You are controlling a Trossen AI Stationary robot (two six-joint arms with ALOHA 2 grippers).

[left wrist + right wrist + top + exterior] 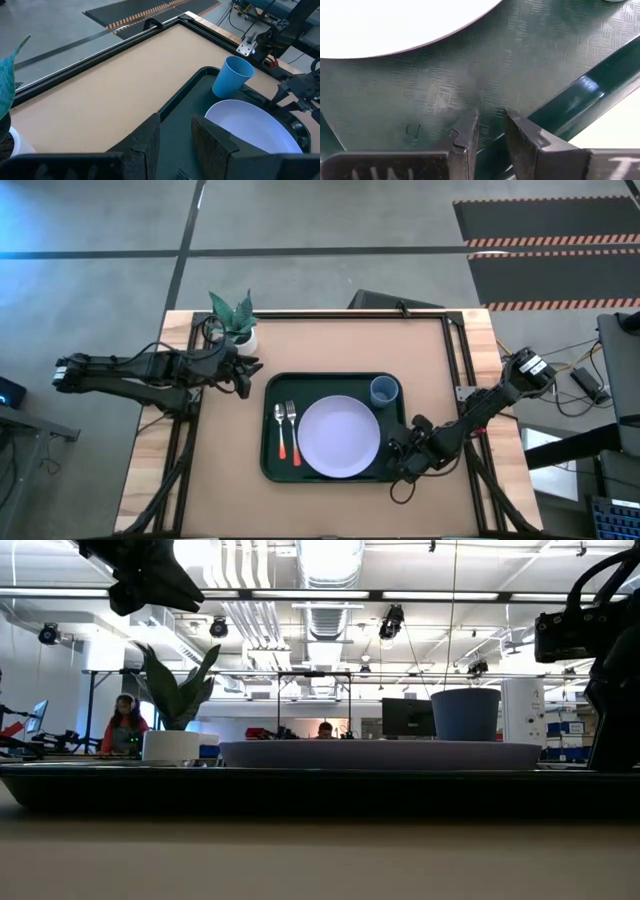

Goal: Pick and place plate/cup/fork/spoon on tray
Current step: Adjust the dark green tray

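High view: straight down on the whole worktop (330, 340) and both arms.
Low view: level with the worktop surface, facing across the tray (320, 790) into the room.
Left wrist view: looks over the tray's far corner.
Right wrist view: very near the tray floor.
Shared: plate (340, 437), tray.

Grey concrete floor (320, 220) all around the table, dark seams crossing it, black mats (545, 220) with striped hazard edges at the far right. At table height, a white ceiling with pipes (320, 585), long strip lights, monitors (405, 718), and a person (125, 725) seated far left.
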